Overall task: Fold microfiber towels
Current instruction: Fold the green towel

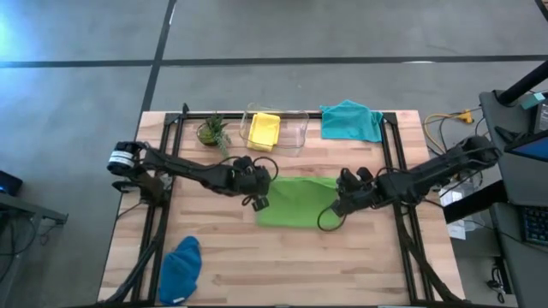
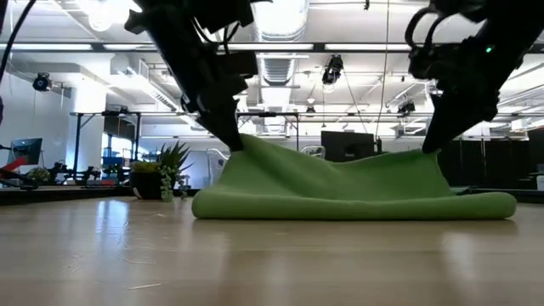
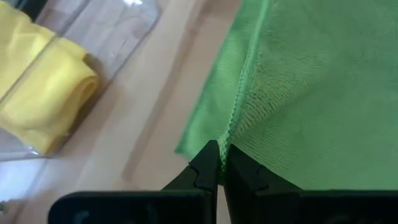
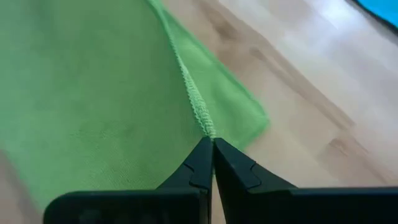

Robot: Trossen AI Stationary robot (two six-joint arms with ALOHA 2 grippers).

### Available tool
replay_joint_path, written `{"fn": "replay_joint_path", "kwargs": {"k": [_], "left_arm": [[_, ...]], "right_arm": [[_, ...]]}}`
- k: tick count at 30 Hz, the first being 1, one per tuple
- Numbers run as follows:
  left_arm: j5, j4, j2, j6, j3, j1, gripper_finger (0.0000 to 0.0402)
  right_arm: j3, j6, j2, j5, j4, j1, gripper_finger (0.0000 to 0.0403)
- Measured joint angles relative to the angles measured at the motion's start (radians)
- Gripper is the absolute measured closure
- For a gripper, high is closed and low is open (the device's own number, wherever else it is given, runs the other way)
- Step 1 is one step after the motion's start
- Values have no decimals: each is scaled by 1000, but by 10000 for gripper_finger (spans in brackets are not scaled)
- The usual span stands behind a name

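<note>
A lime green towel (image 1: 295,202) lies mid-table, its top layer folded over a lower layer that rests on the wood. My left gripper (image 1: 259,190) is shut on its left end and my right gripper (image 1: 340,204) on its right end. In the low view both held ends are raised and the cloth (image 2: 340,183) sags between them. A yellow towel (image 1: 264,129) lies folded in the clear bin. The teal towel (image 1: 351,120) sits at the far edge. A dark blue towel (image 1: 181,269) lies bunched near the front left. My left gripper pinches the green towel's stitched hem (image 3: 232,127) between its two fingers, slanting down from the table's left. The held end is lifted (image 2: 246,146); the lower layer (image 3: 208,118) stays flat on the table. My right gripper pinches the stitched hem (image 4: 202,118) at the towel's right end between its two fingers, slanting down from the table's right. That end is raised (image 2: 425,157), while the layer beneath (image 4: 242,112) lies on the wood.
The clear plastic bin (image 1: 295,133) and a small potted plant (image 1: 213,131) stand along the far edge. Black frame rails (image 1: 163,197) run down both sides of the table. Bare wood (image 1: 291,265) lies between the green towel and the near edge.
</note>
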Motion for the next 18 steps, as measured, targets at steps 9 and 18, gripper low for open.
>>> {"fn": "replay_joint_path", "kwargs": {"k": [9, 18], "left_arm": [[71, 14, 51, 106, -2, 58, 344], [46, -39, 21, 157, -10, 128, 196]], "right_arm": [[-27, -59, -4, -112, 3, -145, 362], [3, -170, -98, -47, -21, -197, 249]]}}
